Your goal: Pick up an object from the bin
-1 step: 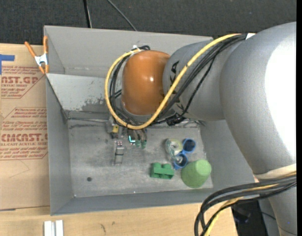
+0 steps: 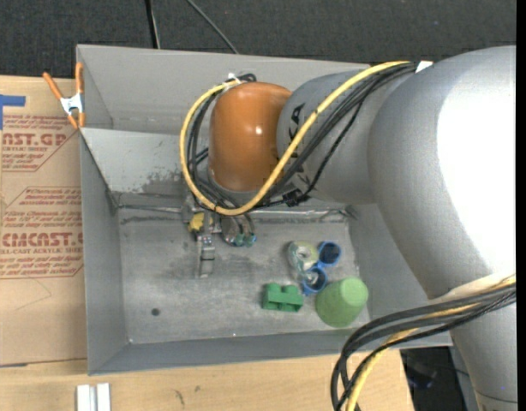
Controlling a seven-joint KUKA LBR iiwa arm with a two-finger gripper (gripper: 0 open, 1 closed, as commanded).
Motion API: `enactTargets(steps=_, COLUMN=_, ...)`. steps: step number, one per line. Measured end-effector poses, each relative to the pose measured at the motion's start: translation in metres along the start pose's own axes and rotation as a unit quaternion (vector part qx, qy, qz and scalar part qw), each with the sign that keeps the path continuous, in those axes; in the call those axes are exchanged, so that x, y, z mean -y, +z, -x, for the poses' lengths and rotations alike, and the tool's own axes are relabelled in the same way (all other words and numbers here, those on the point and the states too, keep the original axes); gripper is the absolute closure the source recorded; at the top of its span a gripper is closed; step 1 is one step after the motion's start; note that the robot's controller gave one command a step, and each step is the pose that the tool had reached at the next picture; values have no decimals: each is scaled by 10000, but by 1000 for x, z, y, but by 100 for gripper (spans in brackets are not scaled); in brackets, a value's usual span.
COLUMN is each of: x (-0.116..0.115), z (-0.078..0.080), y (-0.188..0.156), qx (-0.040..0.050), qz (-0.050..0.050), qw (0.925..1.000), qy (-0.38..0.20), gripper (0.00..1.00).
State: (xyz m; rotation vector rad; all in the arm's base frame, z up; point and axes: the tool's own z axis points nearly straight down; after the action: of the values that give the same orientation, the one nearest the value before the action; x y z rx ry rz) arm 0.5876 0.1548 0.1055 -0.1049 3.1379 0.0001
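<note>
The gripper (image 2: 206,255) is being held over bare floor in the grey bin (image 2: 160,315), left of a green block (image 2: 283,297); whether it is apart or together cannot be told. A green cup (image 2: 342,302) is lying just right of the block, and blue rings (image 2: 329,253) up and to its right.
</note>
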Motion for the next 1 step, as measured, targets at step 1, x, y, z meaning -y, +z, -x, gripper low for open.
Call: enactTargets(steps=1, x=74, z=-5, y=37, qx=-1, qz=-4, qw=9999, qy=108, gripper=0)
